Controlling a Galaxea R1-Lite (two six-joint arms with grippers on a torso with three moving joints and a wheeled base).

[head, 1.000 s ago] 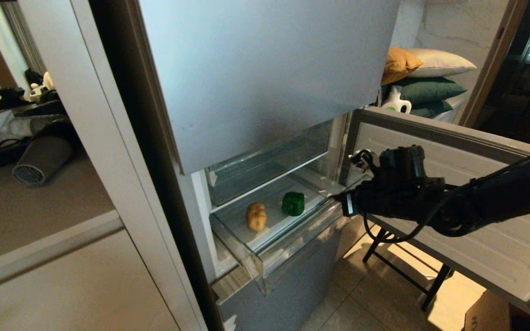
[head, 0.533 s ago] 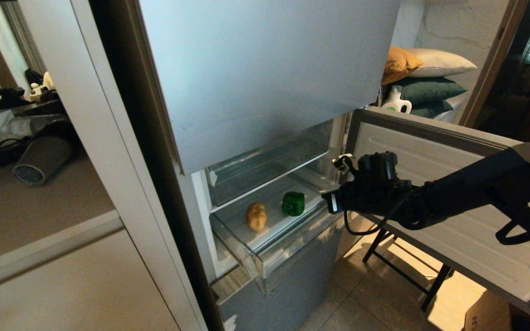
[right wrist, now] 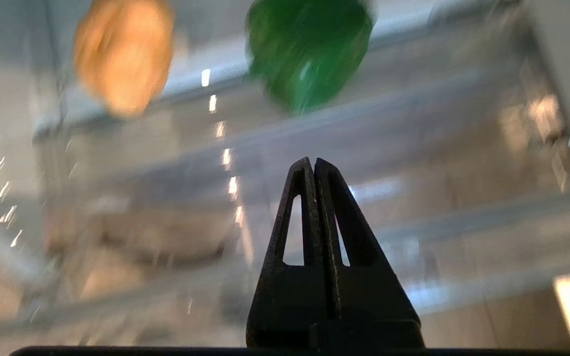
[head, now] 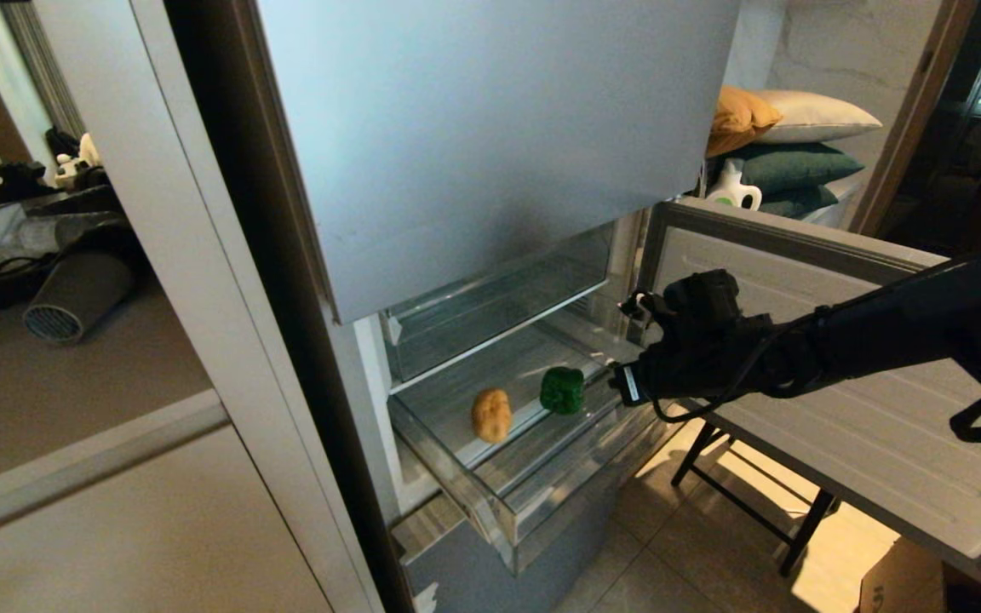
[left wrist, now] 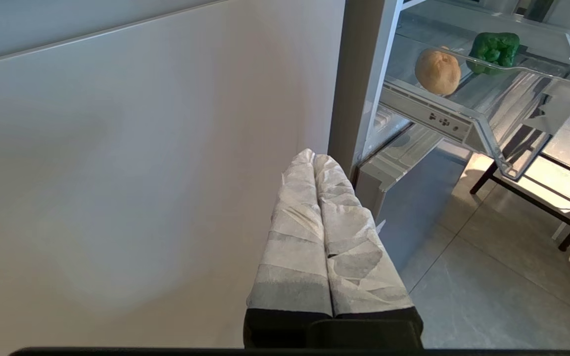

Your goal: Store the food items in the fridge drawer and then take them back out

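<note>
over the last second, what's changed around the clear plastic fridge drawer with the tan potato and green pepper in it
The clear plastic fridge drawer has slid further out of the silver-grey fridge, carrying the tan-brown potato and the glossy dark green bell pepper forward with it. The right gripper, shut and holding nothing, has shifted at the drawer's right corner. The left gripper is shut beside the cabinet. The open fridge door has not moved.

The head view looks down at the fridge drawer [head: 490,477]; the left wrist view faces it from the left, the right wrist view close.
</note>
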